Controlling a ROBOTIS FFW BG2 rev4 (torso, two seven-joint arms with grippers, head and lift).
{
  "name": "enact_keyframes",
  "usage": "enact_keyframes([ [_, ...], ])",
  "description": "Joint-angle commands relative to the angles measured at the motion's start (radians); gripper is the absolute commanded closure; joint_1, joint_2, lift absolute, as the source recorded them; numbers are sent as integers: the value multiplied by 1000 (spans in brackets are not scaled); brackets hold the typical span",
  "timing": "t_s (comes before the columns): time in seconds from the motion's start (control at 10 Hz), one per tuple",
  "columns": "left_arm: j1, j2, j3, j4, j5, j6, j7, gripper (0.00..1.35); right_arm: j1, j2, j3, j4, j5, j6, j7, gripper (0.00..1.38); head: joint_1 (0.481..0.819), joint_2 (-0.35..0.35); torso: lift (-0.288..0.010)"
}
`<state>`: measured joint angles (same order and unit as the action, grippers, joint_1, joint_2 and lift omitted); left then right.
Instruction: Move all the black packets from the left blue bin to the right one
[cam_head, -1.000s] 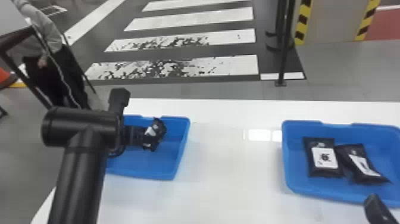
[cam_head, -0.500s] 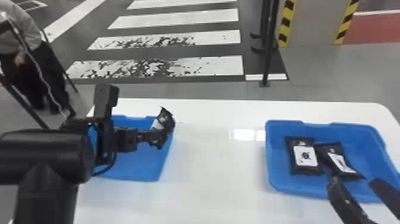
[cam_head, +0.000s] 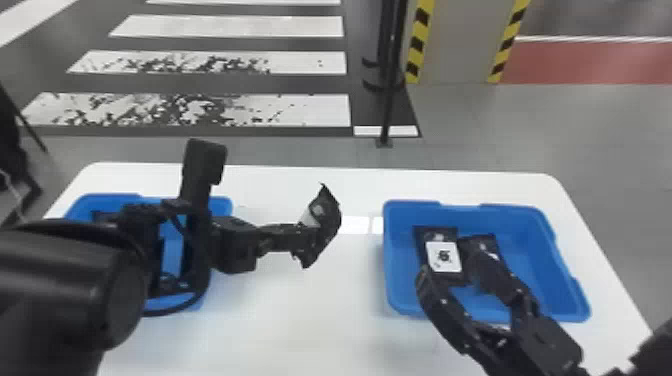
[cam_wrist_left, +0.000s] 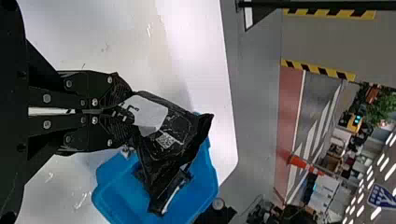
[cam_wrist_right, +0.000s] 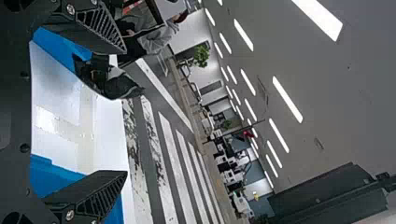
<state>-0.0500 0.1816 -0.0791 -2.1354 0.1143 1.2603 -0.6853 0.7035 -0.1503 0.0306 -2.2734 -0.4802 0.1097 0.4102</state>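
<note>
We have one black packet up over the white table, between the two bins. Our left gripper has its fingers closed on one end of it, and the packet slants away from the fingertips, its white label partly showing.

Two more black packets lie side by side in the right blue bin: one with its label up, the other partly behind a finger of our right gripper. That gripper's fingers are spread, with nothing between them, over the near side of the bin; we cannot tell whether they touch the packets.

Our left arm covers much of the left blue bin, where we see a dark shape we cannot make out.
</note>
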Motion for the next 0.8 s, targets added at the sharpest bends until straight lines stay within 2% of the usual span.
enact_keyframes([
  [0.0,-7,-1,-65,-6,51,-9,-2,1202,-58,-3,27,36,0,13,10,105,695,-26,-144],
  [0.6,-29,6,-212,-18,165,-23,-10,1202,-161,-5,51,105,28,30,13,101,695,-151,-144],
  [0.7,-31,7,-222,-18,173,-23,-10,1202,-168,-3,51,110,30,35,10,202,695,-161,-144],
])
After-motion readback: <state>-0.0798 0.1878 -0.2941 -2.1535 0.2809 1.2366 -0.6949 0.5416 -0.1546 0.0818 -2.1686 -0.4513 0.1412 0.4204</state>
